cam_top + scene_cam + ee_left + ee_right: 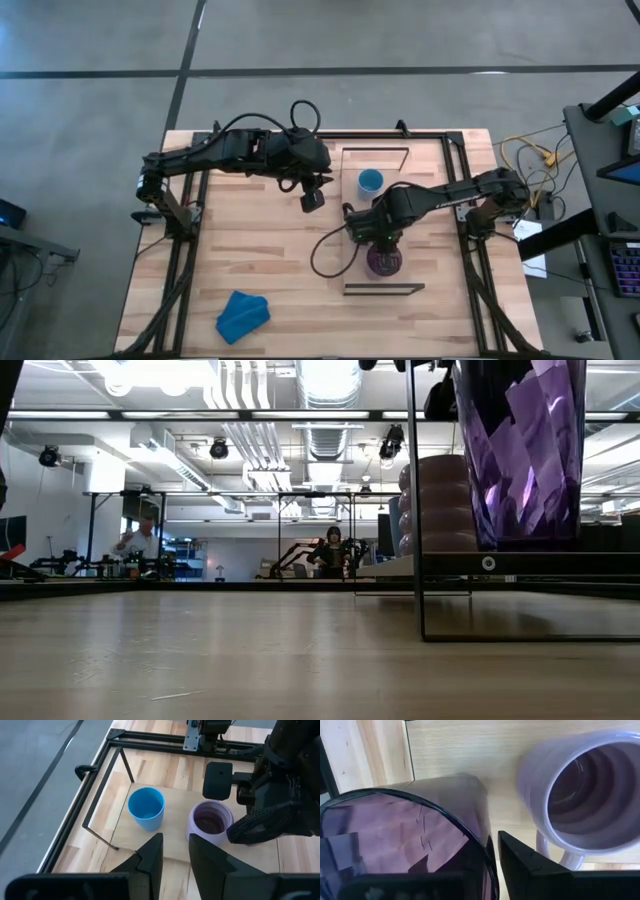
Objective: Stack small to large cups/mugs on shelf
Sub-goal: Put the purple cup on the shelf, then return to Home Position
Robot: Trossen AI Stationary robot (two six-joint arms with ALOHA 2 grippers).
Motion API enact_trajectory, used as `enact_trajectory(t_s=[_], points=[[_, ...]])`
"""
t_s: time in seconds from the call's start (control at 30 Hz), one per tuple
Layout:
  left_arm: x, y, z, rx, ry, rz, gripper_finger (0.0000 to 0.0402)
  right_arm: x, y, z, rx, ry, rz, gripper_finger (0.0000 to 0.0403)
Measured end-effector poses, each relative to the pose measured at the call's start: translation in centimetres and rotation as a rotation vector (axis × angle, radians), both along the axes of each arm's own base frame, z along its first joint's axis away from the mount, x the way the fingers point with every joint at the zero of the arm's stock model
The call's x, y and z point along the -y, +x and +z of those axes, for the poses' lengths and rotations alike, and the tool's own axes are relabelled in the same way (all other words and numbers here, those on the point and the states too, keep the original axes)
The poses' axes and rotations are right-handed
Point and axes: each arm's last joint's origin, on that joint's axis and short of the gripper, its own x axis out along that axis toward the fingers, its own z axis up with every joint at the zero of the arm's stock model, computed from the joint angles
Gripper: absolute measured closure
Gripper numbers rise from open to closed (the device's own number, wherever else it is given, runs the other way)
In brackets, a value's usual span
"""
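Right gripper (pixel 383 248) is clamped on the rim of the dark purple cup (pixel 395 840), one finger (pixel 530 870) outside the wall and the other presumably inside, a rim pinch that keeps the cup upright and its base free. In the low view the cup's base sits at the level of the shelf (pixel 425 170), so it looks to be resting there or very nearly, at the end nearer the blue cloth (pixel 243 313). Just beside it stands the pale lilac mug (pixel 210 822), mouth up, handle toward the right side, in the middle of the board. Beyond that, the small blue cup (pixel 146 808) holds the far end, apart from the mug. So the row runs small, middle, large, which is the order asked for. Left gripper (pixel 175 855) hovers off the shelf edge with its jaws parted and empty, looking on at the blue cup and mug, clear of the working arm.
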Motion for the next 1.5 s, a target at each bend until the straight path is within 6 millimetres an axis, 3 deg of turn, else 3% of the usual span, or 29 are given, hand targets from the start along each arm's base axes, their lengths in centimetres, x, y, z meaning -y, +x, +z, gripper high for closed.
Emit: enact_trajectory(t_s=[0.17,0.3,0.57,0.73,0.9,1.2,1.37,1.5], points=[[0.0,0.0,0.0,-0.001,0.001,-0.001,0.0322,0.0,0.0,0.1,0.003,0.002,-0.02,0.0332],[0.0,0.0,0.0,-0.009,0.031,-0.026,0.0322,-0.1,0.2,1.3,0.033,0.02,-0.057,0.0321],[0.1,-0.1,0.0,-0.009,0.029,-0.032,0.0322,0.1,-1.1,6.6,0.036,0.079,-0.134,0.0326],[0.4,-1.3,0.6,-0.012,-0.033,0.0,0.0322,0.3,-2.6,10.0,0.167,0.063,-0.208,0.0334],[1.0,-3.4,1.8,0.003,-0.07,0.001,0.0322,1.2,-4.9,12.1,0.315,-0.109,-0.19,0.0332],[1.7,-9.2,5.3,0.121,-0.086,-0.027,0.0322,2.8,-11.1,15.8,0.5,-0.128,-0.223,0.0331],[1.6,-13.1,6.8,0.165,-0.089,-0.028,0.0322,4.1,-15.4,16.3,0.585,-0.233,-0.235,0.0335],[1.7,-15.8,7.7,0.217,-0.072,-0.051,0.0322,5.0,-18.7,15.5,0.669,-0.233,-0.252,0.033]])
